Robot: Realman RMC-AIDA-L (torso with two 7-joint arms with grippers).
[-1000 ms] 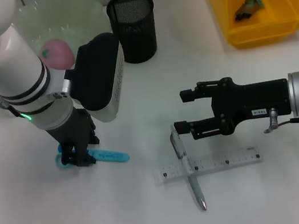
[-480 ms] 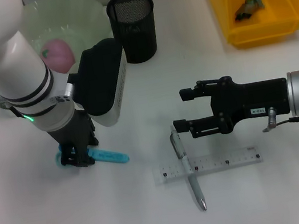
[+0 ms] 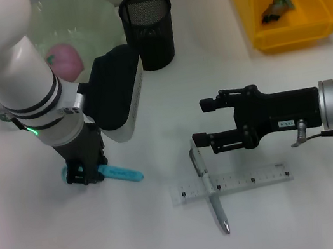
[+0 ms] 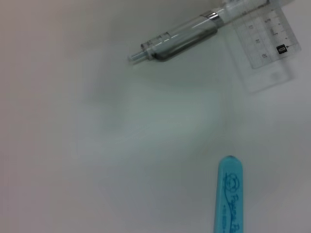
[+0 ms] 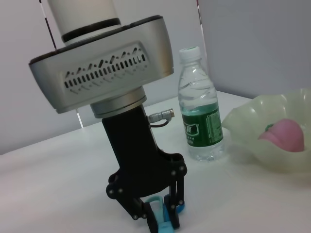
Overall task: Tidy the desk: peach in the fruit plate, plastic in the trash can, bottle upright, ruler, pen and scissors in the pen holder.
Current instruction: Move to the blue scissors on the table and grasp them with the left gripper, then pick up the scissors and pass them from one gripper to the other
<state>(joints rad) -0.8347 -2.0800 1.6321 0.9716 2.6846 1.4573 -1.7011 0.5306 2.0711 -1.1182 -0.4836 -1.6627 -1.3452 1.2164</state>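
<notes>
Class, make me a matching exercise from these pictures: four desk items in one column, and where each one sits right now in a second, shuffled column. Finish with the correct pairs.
Items
1. peach
2. scissors
3. pen
4. bottle

Places
A. lying across the ruler
B. standing upright beside the fruit plate
C. on the table under the left end effector
D. inside the fruit plate

Pairs: 1-D, 2-C, 3-A, 4-B
</notes>
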